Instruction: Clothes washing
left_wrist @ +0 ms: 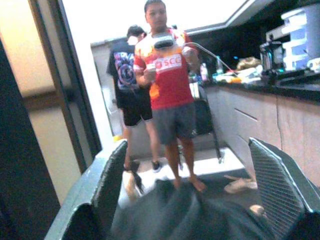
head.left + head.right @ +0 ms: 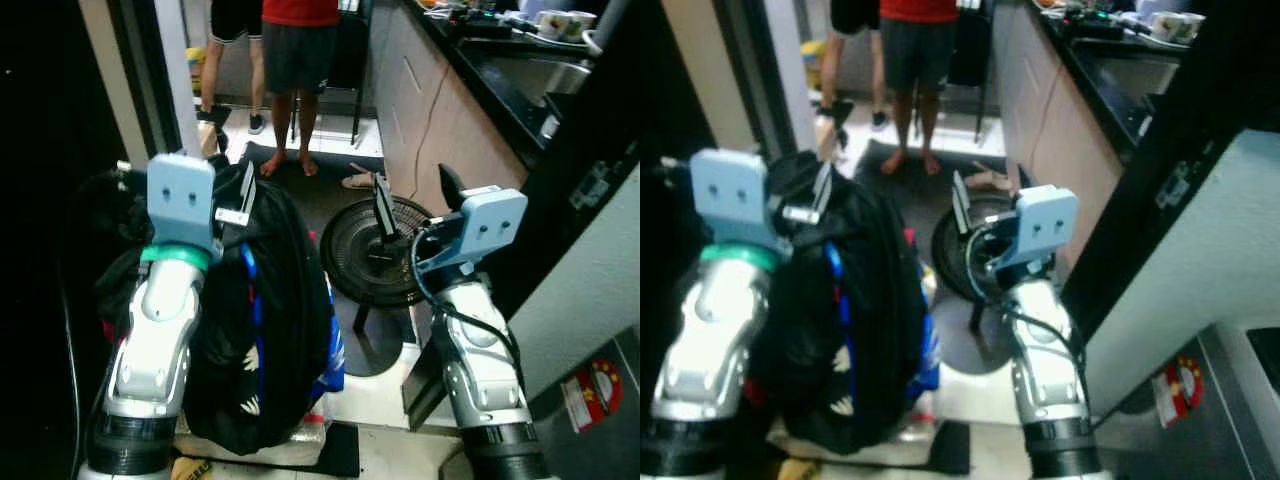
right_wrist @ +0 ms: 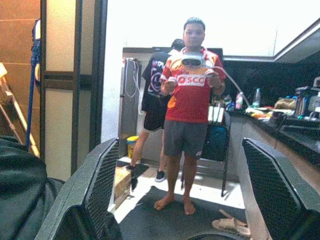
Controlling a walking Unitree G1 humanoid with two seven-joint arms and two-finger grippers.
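A heap of black clothes with a blue strip and white print hangs bulging between my two arms, above a pale base near the floor. My left gripper is raised at the top of the heap. Its fingers stand wide open with dark cloth lying low between them, not pinched. My right gripper is held up to the right of the heap, over a floor fan, open and holding nothing. In the right wrist view a fold of the dark cloth shows beside one finger.
A round black fan lies on the floor ahead. Two people stand at the back of the narrow kitchen, one in a red shirt. A dark counter runs along the right. A white appliance stands close at right.
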